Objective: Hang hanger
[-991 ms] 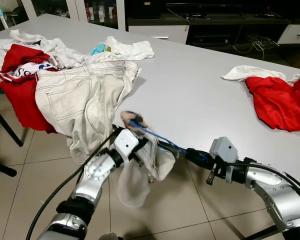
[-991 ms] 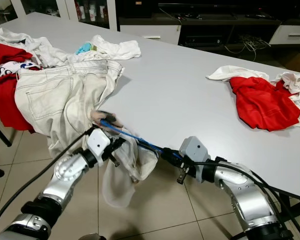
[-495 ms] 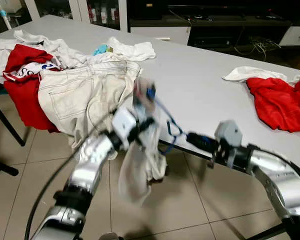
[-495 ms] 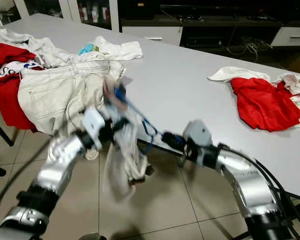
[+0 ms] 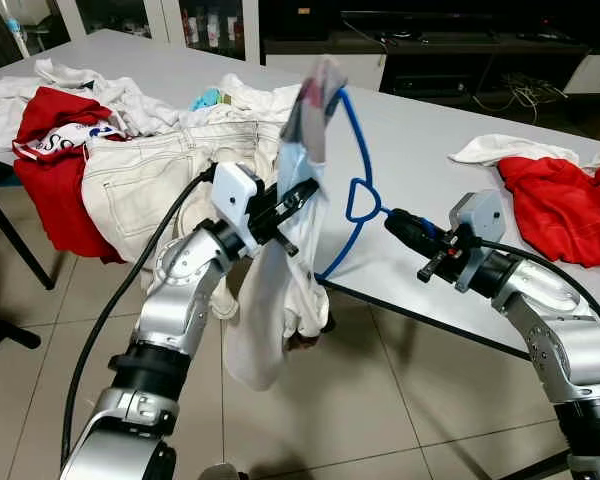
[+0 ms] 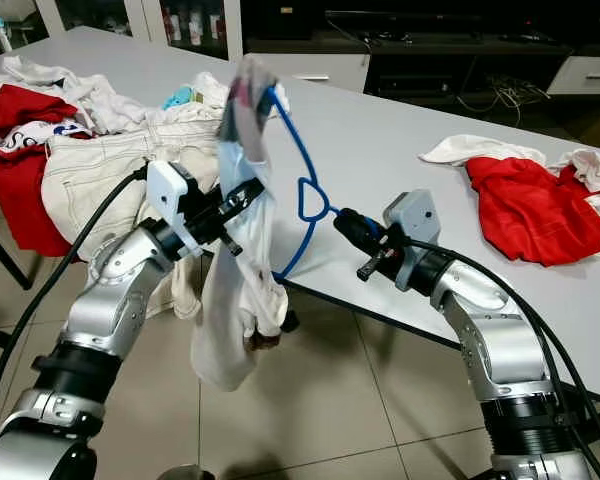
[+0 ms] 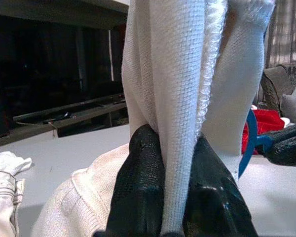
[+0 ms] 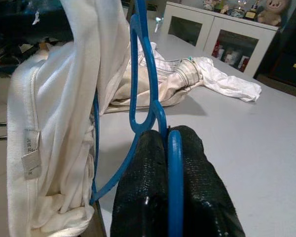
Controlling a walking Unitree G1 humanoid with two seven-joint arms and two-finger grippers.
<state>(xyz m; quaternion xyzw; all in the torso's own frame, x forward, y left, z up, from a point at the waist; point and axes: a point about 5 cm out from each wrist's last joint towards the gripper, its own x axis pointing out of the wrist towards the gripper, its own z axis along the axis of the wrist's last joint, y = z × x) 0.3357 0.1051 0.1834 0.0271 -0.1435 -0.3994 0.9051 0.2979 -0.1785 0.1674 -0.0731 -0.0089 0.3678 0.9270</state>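
A blue plastic hanger (image 5: 353, 170) stands tilted upright in the air off the near edge of the grey table (image 5: 420, 190). A white knit garment (image 5: 276, 300) drapes from its upper arm and hangs toward the floor. My right gripper (image 5: 395, 222) is shut on the hanger's hook end (image 8: 168, 163). My left gripper (image 5: 298, 198) is shut on a fold of the white garment (image 7: 180, 103), just left of the hanger.
Cream jeans (image 5: 170, 175), a red shirt (image 5: 50, 150) and white clothes (image 5: 90, 90) lie heaped at the table's left end. Another red garment (image 5: 560, 205) on white cloth lies at the right. Dark cabinets (image 5: 420, 40) stand behind. Tiled floor (image 5: 380, 400) is below.
Both arms have risen. The hanger has swung from low and nearly flat to upright, and the white garment has lifted with it. The camera has shifted slightly.
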